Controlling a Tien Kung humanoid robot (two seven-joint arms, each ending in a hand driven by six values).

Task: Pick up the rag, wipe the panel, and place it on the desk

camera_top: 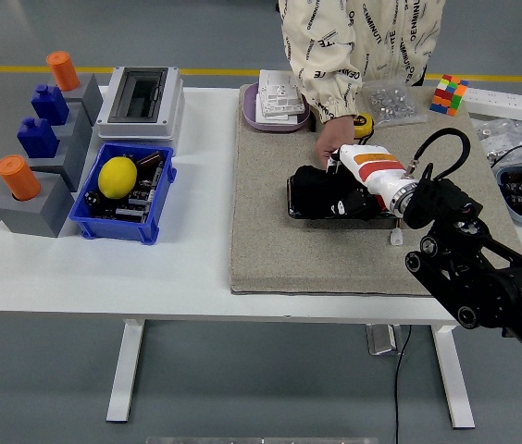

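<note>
My right hand on the panel, rag under it.

My right hand (328,196) lies over the left part of the dark panel (372,205) on the grey mat (270,240), fingers curled down on a dark rag (309,191) (rag and hand both black, so the grip itself is hard to make out). A person's hand (333,145) touches the panel's far edge. The surface (187,268) also carries a blue bin (120,222) holding a lemon (118,177).

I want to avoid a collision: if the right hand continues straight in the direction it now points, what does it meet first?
The right hand points left along the panel. Past its left end lies only bare grey mat; farther on, probably the blue bin, though depth is unclear.
</note>
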